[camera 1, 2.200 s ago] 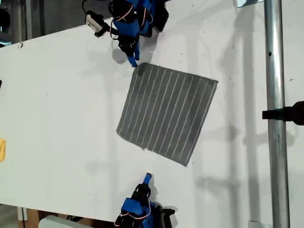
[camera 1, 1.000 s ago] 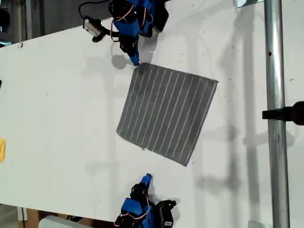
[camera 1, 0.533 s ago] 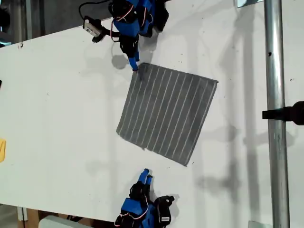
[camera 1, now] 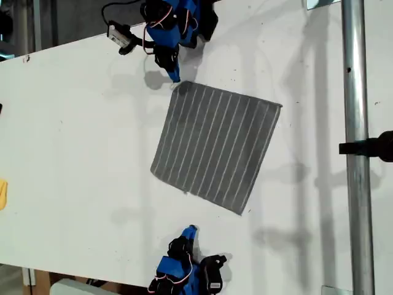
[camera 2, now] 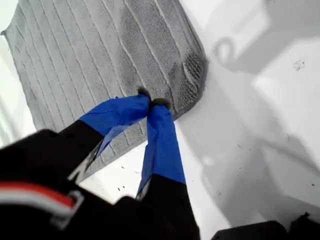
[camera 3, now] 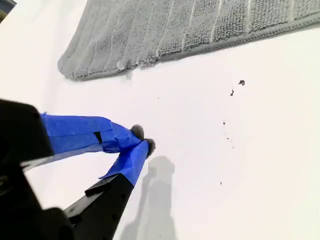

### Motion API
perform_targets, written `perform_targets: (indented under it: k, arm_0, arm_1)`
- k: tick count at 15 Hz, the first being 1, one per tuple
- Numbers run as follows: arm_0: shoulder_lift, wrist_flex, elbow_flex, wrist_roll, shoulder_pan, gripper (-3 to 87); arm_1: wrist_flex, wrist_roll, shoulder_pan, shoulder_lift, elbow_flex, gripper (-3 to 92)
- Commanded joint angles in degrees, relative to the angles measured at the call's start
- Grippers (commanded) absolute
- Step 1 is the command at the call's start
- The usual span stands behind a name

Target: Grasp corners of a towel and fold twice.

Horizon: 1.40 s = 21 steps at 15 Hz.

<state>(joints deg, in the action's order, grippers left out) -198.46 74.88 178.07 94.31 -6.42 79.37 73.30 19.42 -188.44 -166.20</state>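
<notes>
grey striped towel (camera 1: 215, 147) lies flat, unfolded, mid white table (camera 1: 80, 135) in the exterior view. my first gripper (camera 2: 152, 103) sits w/ jaws closed right at one towel corner (camera 2: 192, 75); can't tell if any cloth is actually pinched btwn them. my second gripper (camera 3: 142, 140) hangs over bare table, jaws closed on nothing, near another corner (camera 3: 70, 70) but apart from it. risks: a thin or missed pinch at the first corner could slip on lifting; a one-sided pull would likely drag or skew the towel, spoiling the fold.
</notes>
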Motion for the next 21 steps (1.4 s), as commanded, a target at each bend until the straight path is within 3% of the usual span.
perform_targets:
  k: [1, 4, 7, 11, 15, 18, 21]
  arm_0:
    - [-0.4, 0.0, 0.6, -0.8, -1.3, -2.8]
    - [-0.4, -0.1, 0.6, -0.4, -0.7, -2.9]
    - [-0.3, -7.6, -1.9, -3.6, -0.9, -2.9]
    - [21.7, -1.5, -25.8, -7.9, -2.4, -3.0]
    - [45.0, 2.5, -49.7, -19.2, 0.4, -3.0]
    - [56.0, 8.7, -63.2, -28.2, 6.4, -3.0]
    - [66.7, 15.4, -72.9, -33.4, 11.5, -3.0]
  arm_1:
    - [-1.0, -1.0, 0.4, 0.2, 0.5, -0.2]
    - [-1.1, -1.0, -1.4, 0.0, 1.1, -0.2]
    - [-6.0, -2.7, -6.7, -0.3, 4.0, -0.3]
    - [-6.6, -11.3, -6.9, 0.8, 19.2, -0.3]
    - [-12.5, -18.5, -18.5, 26.4, 36.8, -0.3]
    - [-3.9, -27.6, -26.6, 52.6, 63.2, -0.3]
    - [7.8, -28.3, -35.6, 74.2, 88.1, -0.3]
